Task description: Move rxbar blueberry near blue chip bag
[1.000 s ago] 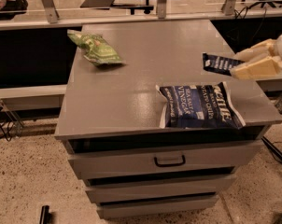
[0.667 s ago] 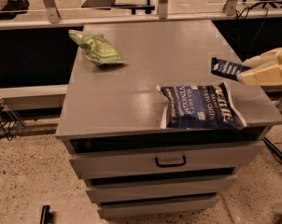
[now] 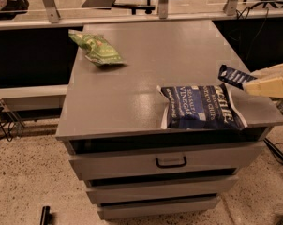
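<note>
The blue chip bag (image 3: 201, 108) lies flat at the front right of the grey cabinet top (image 3: 146, 64). The rxbar blueberry (image 3: 233, 76), a small navy wrapper, is held just above the bag's far right corner. My gripper (image 3: 252, 80) reaches in from the right edge with its cream fingers (image 3: 268, 86) shut on the bar's right end. The bar hangs over the table's right side, a little above the surface.
A green chip bag (image 3: 97, 48) lies at the back left of the cabinet top. The cabinet has drawers (image 3: 169, 161) below its front edge. A railing and office chairs stand behind. The floor is speckled.
My gripper has carried the bar to the right and slightly down, toward the right edge of the table beside the blue chip bag.
</note>
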Motion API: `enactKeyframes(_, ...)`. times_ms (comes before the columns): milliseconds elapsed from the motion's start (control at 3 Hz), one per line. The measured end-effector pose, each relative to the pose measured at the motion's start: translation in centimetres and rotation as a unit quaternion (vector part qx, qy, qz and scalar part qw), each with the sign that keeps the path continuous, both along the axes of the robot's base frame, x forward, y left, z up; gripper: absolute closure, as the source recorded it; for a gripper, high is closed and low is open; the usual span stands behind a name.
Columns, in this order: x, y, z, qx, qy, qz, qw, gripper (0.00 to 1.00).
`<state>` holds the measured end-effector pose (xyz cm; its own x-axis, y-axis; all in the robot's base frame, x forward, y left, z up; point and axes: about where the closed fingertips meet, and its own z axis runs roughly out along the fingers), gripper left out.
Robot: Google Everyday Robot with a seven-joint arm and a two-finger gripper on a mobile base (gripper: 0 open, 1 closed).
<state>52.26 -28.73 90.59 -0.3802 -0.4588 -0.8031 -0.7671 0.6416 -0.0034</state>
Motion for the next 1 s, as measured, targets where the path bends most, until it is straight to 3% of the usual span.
enactKeyframes(333,-1.2,-0.3,-0.7,0.013,-0.001,-0.044,0.9989,1.0)
enactKeyframes(1000,-2.0,-2.1,-2.0,0.031,0.02,-0.075,0.9965,0.5)
